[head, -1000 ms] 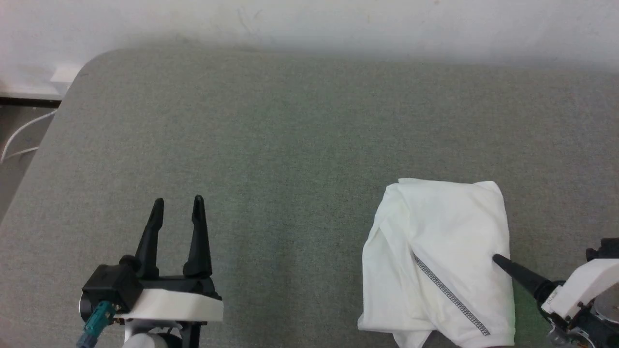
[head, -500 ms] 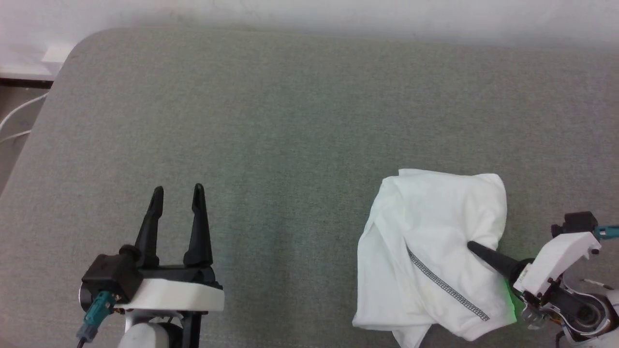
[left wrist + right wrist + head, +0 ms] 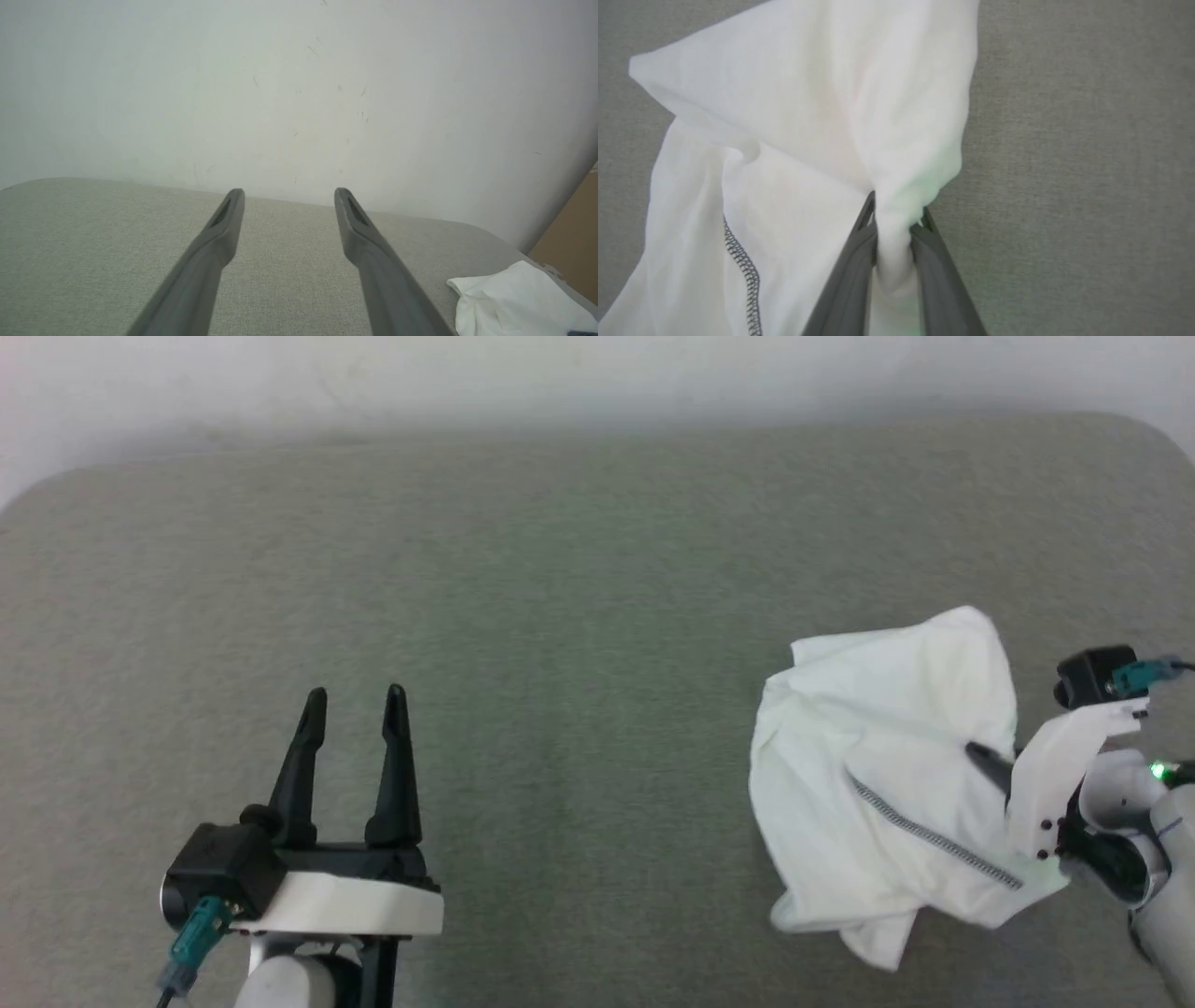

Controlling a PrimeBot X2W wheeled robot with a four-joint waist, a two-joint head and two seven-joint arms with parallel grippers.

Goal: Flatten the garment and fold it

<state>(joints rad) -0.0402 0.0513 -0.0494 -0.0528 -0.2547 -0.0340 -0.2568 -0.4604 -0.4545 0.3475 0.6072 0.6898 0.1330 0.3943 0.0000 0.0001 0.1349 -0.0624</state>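
At the left, the left gripper, two long dark fingers on a black and white body, hovers above the grey-green woven cloth surface. Its fingers stand apart and nothing is between them. In the left wrist view these fingers point toward a plain white wall.

The garment, a thin white shirt, is on the right part of the cloth surface, well apart from the left gripper and to its right. It is not flat. It is a crumpled bundle with layers folded over each other, and its longer side runs roughly from the far edge toward the robot. A dark grey stitched seam crosses it on a diagonal. I cannot make out a collar or sleeves.

At the far right, the right gripper is clenched on a pinch of the garment at its right side. In the right wrist view the cloth is squeezed between the two fingers and fans out away from them.

The right arm is clearly the one nearer the garment. I judge the flattening has hardly begun. To spread the bundle, the left gripper would probably need to travel right and take a second edge.
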